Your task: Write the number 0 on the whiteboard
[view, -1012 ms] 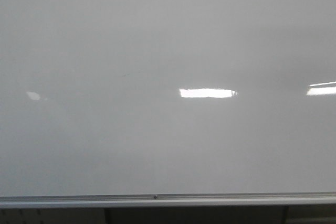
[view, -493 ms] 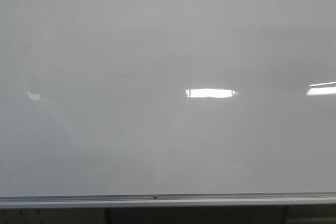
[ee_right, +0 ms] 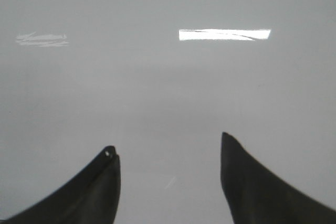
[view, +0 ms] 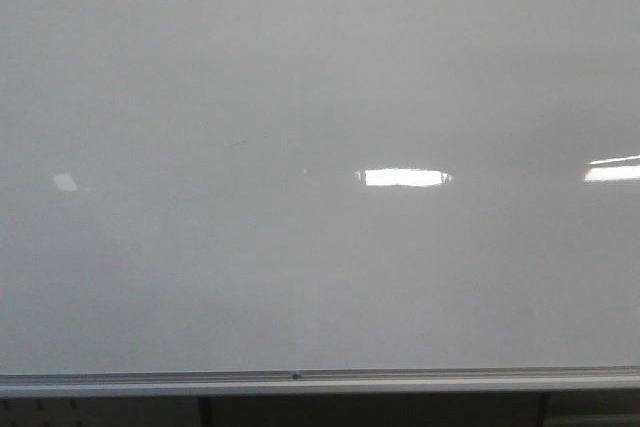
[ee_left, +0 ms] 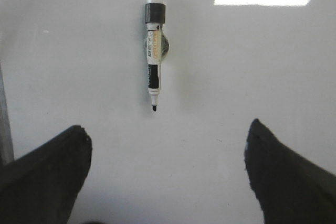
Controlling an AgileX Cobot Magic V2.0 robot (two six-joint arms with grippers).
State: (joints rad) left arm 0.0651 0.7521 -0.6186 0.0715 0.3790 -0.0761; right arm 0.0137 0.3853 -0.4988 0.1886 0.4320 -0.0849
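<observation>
The whiteboard (view: 320, 67) fills the front view, glossy grey-white, and no number 0 shows on it. Neither arm appears in that view. In the left wrist view a black-and-white marker (ee_left: 154, 51) lies uncapped on a glossy white surface, its dark tip pointing toward my left gripper (ee_left: 167, 127). That gripper is open wide, a short way from the marker and not touching it. In the right wrist view my right gripper (ee_right: 167, 143) is open over a bare grey surface with nothing between its fingers.
A silver rail (view: 320, 380) runs along the whiteboard's bottom edge, with dark framework below it. Bright light reflections (view: 403, 177) lie across the board. A grey strip (ee_left: 4, 114) borders the surface in the left wrist view.
In the front view the middle light reflection has shortened at its left end, and the small reflection at the left has changed shape. The board itself is unchanged.
</observation>
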